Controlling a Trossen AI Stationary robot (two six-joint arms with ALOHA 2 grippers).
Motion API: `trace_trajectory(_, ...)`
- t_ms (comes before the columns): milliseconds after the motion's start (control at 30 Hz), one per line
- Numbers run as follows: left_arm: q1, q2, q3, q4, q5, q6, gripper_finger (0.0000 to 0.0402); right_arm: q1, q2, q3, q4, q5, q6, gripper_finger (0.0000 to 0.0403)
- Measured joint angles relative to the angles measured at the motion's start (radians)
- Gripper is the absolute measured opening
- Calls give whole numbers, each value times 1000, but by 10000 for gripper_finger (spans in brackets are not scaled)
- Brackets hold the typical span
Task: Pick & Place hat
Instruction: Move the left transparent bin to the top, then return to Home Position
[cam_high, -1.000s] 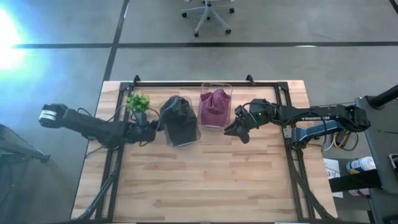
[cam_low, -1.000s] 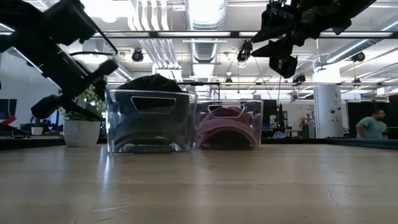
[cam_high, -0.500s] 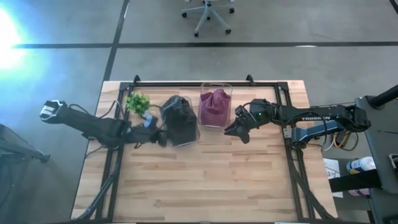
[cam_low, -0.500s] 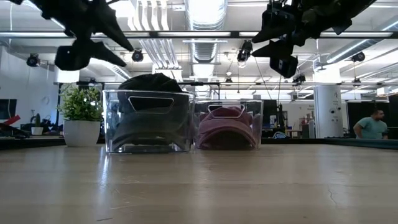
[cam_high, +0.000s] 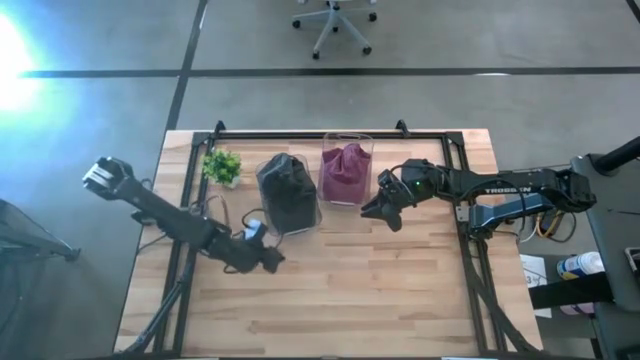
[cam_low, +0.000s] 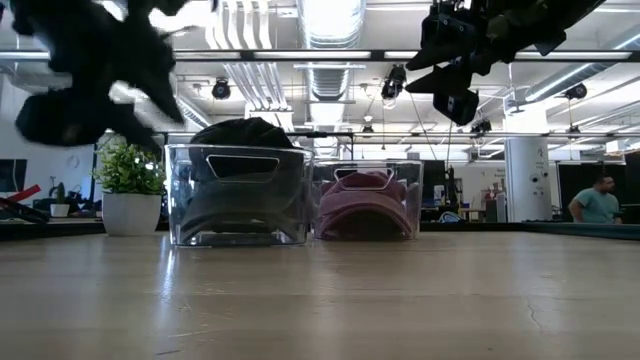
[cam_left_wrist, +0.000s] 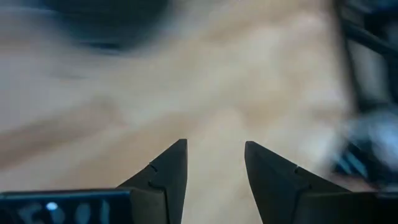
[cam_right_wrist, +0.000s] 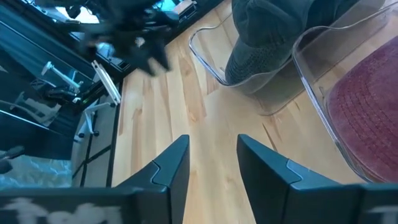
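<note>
A black hat (cam_high: 288, 185) sits bunched in a clear bin (cam_low: 240, 215) at the table's far middle, its crown rising above the rim (cam_low: 240, 133). Right of it, a maroon hat (cam_high: 346, 165) lies in a second clear bin (cam_low: 368, 205). My left gripper (cam_high: 274, 262) hangs open over bare wood just in front of the black hat's bin, with nothing between its fingers (cam_left_wrist: 214, 144). My right gripper (cam_high: 380, 212) hovers open to the right of the maroon hat's bin, also holding nothing (cam_right_wrist: 213, 138). Its wrist view looks across both bins.
A small green plant in a white pot (cam_high: 222, 165) stands left of the black hat's bin. A black frame rail (cam_high: 330, 132) runs along the table's far and side edges. The near half of the wooden table (cam_high: 340, 300) is bare. A person (cam_low: 600, 205) stands far off in the room.
My left gripper has swung from beside the plant, left of the black hat's bin, toward the table's near edge and to the right. It has turned as it went and now hangs in front of the bin. Both hats have stayed where they were.
</note>
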Motion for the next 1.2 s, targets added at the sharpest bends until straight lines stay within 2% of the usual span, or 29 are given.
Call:
trace_trajectory(200,8,88,-2,-235,-164,-297,153,0,0,0,-1,0,-5,125)
trace_trajectory(333,55,108,-2,-251,-266,-316,153,0,0,0,-1,0,-16,129)
trace_trajectory(400,100,114,-1,-248,-282,-283,153,0,0,0,-1,0,-23,131)
trace_trajectory(633,260,121,0,-248,-285,-191,153,0,0,0,-2,0,-24,127)
trace_trajectory(767,305,119,20,-249,-258,-124,153,0,0,0,-41,6,-20,123)
trace_trajectory(967,276,119,101,-264,-160,24,153,0,-3,-1,-191,71,7,127)
trace_trajectory(1100,239,119,117,-313,-114,29,153,0,-5,-2,-307,77,7,132)
trace_trajectory(1200,195,117,126,-237,-94,77,153,2,-2,-2,-328,80,6,132)
